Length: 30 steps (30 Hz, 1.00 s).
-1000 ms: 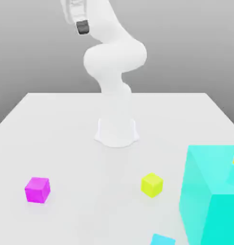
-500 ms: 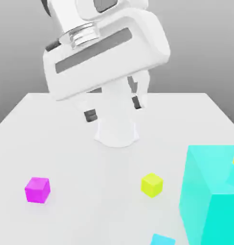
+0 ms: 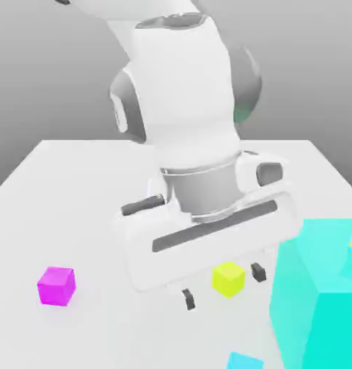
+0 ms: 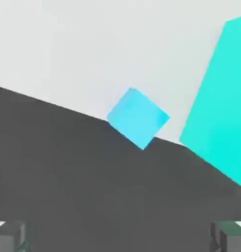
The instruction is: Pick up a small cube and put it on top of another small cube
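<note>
**Open gripper high above the table, light blue cube ahead of the hand**

On the table (image 3: pixel 78 187), going from the exterior view's left to its right: magenta cube (image 3: pixel 56 286) sits alone near the front left, well apart from everything. Next, the gripper (image 3: pixel 222 285), hanging off the white arm (image 3: pixel 182 94), jaws spread wide, nothing between them. One fingertip shows left of the yellow cube (image 3: pixel 228 279), the other just right of it. In this view the yellow cube sits on the line between the two fingertips, slightly behind it; the fingers are still well above cube height. Further right, a big cyan block (image 3: pixel 319 295) fills the front right corner, with a small light blue cube (image 3: pixel 243 361) at the front edge just left of it.

Hand view: both fingertips (image 4: pixel 11 236) sit at the frame corners, far apart, empty. Light blue cube (image 4: pixel 138 118) lies ahead of the hand at the table edge, big cyan block (image 4: pixel 218 98) beside it.

Key relation, as judgement: light blue cube is the nearest small cube to the gripper, roughly centred between the fingers sideways, so the pick looks like a straight descent and close. Cubes have no long axis; face alignment with the jaws is unclear. Risk: right finger is near the cyan block. Nothing picked or stacked yet.
</note>
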Each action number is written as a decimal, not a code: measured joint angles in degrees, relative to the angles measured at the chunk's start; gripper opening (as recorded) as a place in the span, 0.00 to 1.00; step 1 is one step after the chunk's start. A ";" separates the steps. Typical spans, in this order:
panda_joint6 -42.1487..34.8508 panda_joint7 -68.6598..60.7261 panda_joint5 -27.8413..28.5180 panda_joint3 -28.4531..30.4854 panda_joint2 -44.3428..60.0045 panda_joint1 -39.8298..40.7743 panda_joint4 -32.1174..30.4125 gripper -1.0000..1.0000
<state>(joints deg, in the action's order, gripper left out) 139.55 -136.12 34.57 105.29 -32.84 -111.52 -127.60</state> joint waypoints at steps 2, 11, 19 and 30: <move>-0.59 -3.48 3.63 3.09 -1.61 -3.72 0.37 0.50; -4.48 -19.86 19.30 13.94 -9.09 -17.13 2.21 0.50; -1.12 -17.51 28.09 22.92 -15.85 -24.20 5.08 0.00; -7.06 -20.07 18.90 10.98 -8.23 -16.07 4.98 0.00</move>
<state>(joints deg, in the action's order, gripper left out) 132.49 -156.19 53.48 116.27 -41.07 -127.59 -122.62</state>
